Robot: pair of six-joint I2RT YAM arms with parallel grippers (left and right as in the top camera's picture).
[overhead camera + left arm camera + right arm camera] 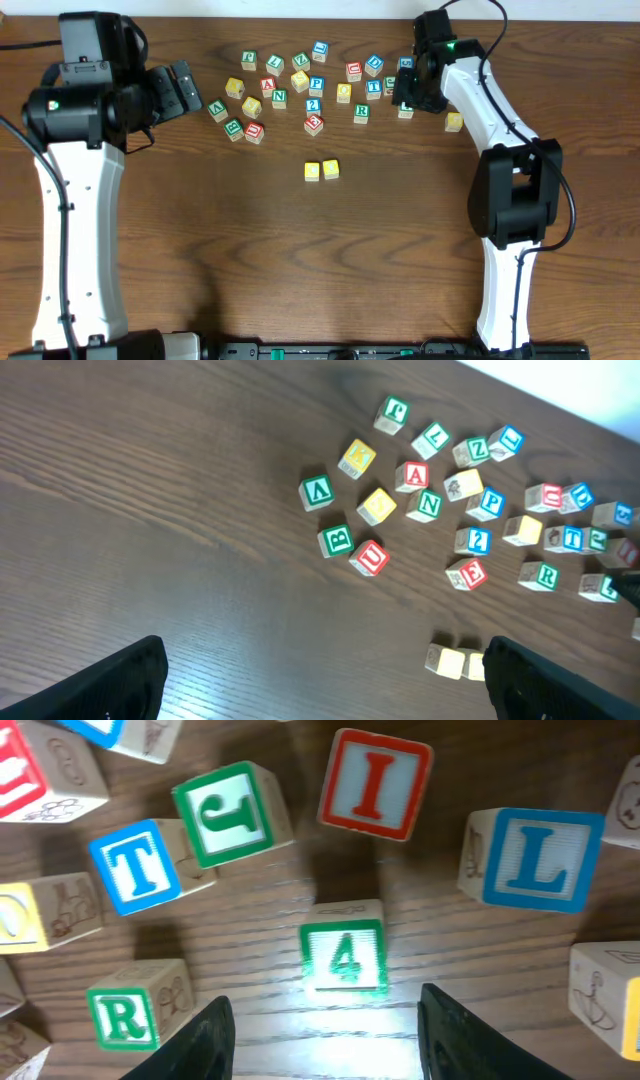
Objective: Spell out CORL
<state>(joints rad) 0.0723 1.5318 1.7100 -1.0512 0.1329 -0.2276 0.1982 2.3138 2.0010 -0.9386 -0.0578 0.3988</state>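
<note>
Two pale-yellow cubes sit side by side at mid-table; the left wrist view shows them too, beside the right fingertip. The green R cube lies in the cluster, just left of my right gripper's left finger. The blue L cube is up and to the right of the right gripper, which hangs open and empty over the cluster's right end. My left gripper stands wide open at the cluster's left edge, holding nothing.
A green 4 cube lies just ahead of the right gripper's gap. Around it are a red I, a green J and a blue T. Several more cubes spread leftward. One yellow cube sits just left of the right forearm.
</note>
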